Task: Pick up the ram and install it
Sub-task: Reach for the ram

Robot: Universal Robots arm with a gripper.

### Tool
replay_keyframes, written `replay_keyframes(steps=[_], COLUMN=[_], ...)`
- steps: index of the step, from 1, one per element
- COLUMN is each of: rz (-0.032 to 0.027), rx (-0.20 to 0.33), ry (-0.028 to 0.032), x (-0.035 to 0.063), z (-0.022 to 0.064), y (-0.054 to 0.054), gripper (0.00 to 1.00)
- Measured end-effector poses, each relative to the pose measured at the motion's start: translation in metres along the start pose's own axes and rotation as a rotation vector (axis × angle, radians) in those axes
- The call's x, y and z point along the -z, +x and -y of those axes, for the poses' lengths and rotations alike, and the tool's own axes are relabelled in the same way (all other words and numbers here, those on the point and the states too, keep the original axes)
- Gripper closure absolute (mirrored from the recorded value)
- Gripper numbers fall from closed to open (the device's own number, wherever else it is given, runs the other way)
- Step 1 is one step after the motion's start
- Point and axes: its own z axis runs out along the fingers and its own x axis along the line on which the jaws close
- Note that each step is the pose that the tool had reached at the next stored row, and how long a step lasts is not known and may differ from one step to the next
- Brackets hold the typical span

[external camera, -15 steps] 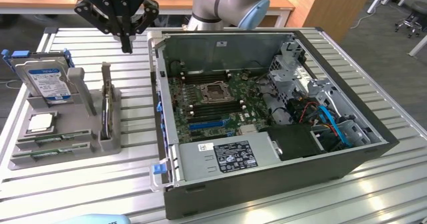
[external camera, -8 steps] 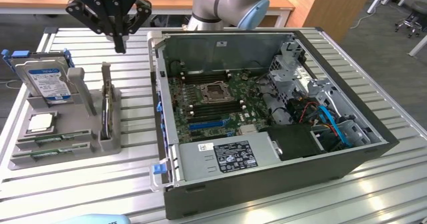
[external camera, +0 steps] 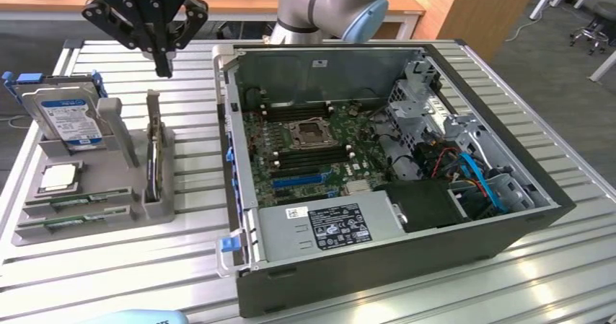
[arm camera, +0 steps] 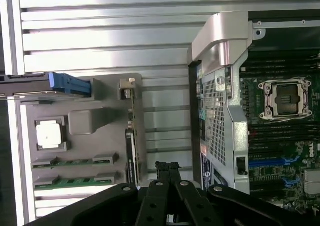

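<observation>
My gripper (external camera: 164, 66) (arm camera: 168, 167) has its two fingers pressed together, and nothing is between them. It hangs in the air over the table (external camera: 115, 281) (arm camera: 100, 36), near the side of the gray tray (external camera: 144, 207) (arm camera: 82, 120) that faces the open computer case (external camera: 327, 68) (arm camera: 220, 36). The ram (external camera: 82, 200) (arm camera: 75, 162) stands on its long edge in a slot of the tray, well apart from my fingers. A second green stick (external camera: 72, 221) (arm camera: 75, 181) stands just beside it (they look the same to me). A square silver chip (external camera: 60, 177) (arm camera: 49, 134) sits next to them. A hard drive (external camera: 69, 118) stands up in the tray too.
</observation>
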Motion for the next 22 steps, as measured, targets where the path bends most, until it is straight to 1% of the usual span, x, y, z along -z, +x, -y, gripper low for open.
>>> replay_keyframes(steps=[22], rz=[-0.0001], rx=[0.0], ry=[0.0001], x=[0.0008], z=[0.0016], y=[0.031], gripper=[0.9])
